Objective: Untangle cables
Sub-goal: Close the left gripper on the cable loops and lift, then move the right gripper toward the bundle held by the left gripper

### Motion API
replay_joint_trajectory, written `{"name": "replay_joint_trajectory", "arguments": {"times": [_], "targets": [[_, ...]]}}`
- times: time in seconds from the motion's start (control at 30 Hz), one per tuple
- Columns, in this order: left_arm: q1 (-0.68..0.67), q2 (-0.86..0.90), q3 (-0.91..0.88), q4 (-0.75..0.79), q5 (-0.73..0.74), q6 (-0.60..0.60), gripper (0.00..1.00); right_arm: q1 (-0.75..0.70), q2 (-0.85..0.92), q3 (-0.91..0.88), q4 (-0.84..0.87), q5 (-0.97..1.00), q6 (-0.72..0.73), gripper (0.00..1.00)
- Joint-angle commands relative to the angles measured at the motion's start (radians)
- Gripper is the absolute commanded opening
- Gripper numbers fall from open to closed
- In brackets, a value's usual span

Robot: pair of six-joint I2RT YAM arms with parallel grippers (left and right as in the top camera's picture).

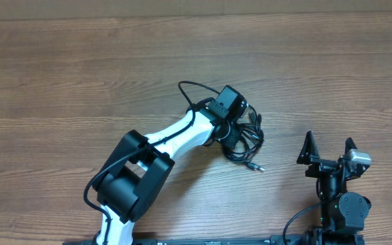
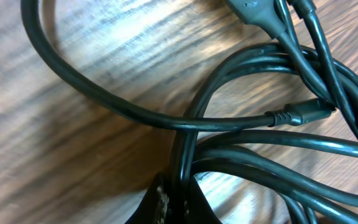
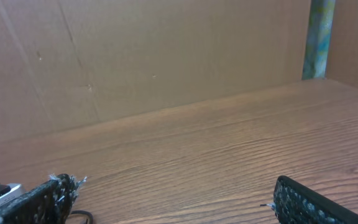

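Observation:
The cables [image 1: 249, 141] lie as a tangled bundle of thin black loops at the table's middle, one small plug tip [image 1: 256, 167] pointing to the front right. My left gripper [image 1: 234, 131] is down on the bundle's left side. In the left wrist view its jaws [image 2: 182, 200] are shut on two or three strands of the cables [image 2: 260, 118], which run up between the fingers; a plug [image 2: 306, 112] lies across the loops. My right gripper [image 1: 329, 148] stands open to the right of the bundle and apart from it, with only bare wood between its fingers [image 3: 303, 200].
The wooden table [image 1: 80, 68] stretches to a brown cardboard wall [image 3: 166, 56] at the back. The left arm's white link [image 1: 175, 136] reaches diagonally from its base at the front left. The right arm's base [image 1: 342, 211] stands at the front right.

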Motion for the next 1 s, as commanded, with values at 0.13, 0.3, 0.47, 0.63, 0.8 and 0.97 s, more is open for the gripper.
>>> {"name": "replay_joint_trajectory", "arguments": {"times": [0.13,0.3,0.47,0.63,0.8,0.97], "targets": [[0.080,-0.113,0.022,0.101,0.353,-0.359,0.04,0.005,-0.008,-0.010,0.003,0.013,-0.005,1.00],[0.114,-0.195,0.022,0.091,0.475,-0.485,0.04,0.005,-0.008,-0.010,0.003,0.013,-0.005,1.00],[0.128,-0.245,0.022,0.088,0.612,-0.622,0.04,0.005,-0.008,-0.010,0.003,0.013,-0.005,1.00],[0.129,-0.267,0.022,0.024,0.750,-0.652,0.04,0.005,-0.008,-0.010,0.004,0.017,-0.005,1.00],[0.159,-0.268,0.022,-0.147,0.810,-0.657,0.04,0.005,-0.008,-0.010,0.003,0.015,-0.005,1.00],[0.163,-0.268,0.022,-0.197,0.833,-0.708,0.04,0.005,-0.008,-0.010,0.002,-0.075,0.004,1.00]]}}
